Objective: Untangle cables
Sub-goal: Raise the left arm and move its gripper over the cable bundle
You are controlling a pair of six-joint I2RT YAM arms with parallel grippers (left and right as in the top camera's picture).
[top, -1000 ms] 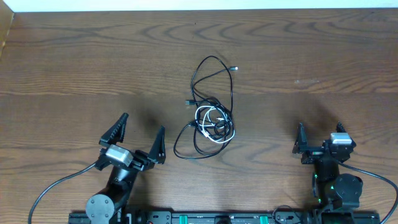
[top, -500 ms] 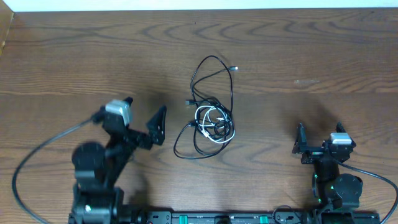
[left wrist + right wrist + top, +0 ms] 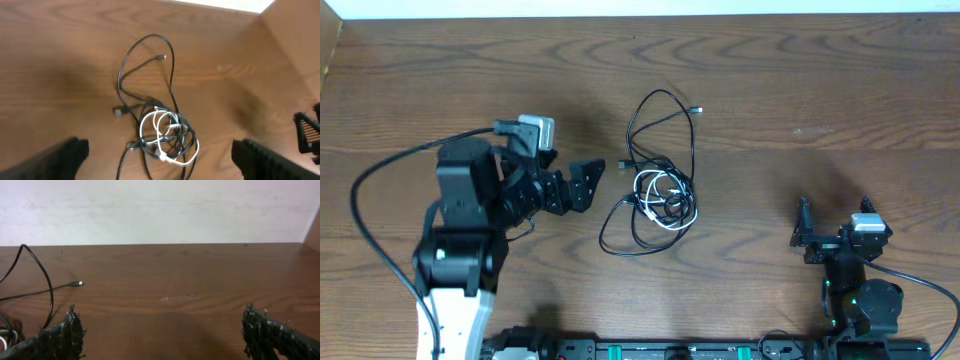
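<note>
- Lying near the middle of the bench (image 3: 820, 80), the cables (image 3: 655, 190) form one loose heap: a white cable (image 3: 665, 205) coiled inside a knot of black ones.
- A long black loop (image 3: 665, 120) runs from the knot toward the far edge and ends in a small free plug (image 3: 697, 109). A second black loop (image 3: 610, 238) bulges toward the robot's side.
- The left end effector (image 3: 583, 185) hovers just beside the heap on its left, jaws spread wide and gripping nothing. Its wrist camera looks at a slant on the knot.
- The right end effector (image 3: 834, 215) sits well apart to the right, low near the bench edge, also released and empty.
- The step in hand appears to be the first approach and pick. A clean start would likely be to pinch a single outlying strand, such as the far loop or its free plug, rather than the dense centre.
- Pulling slowly, with the other arm pinning the knot, should keep the whole heap from dragging along.
</note>
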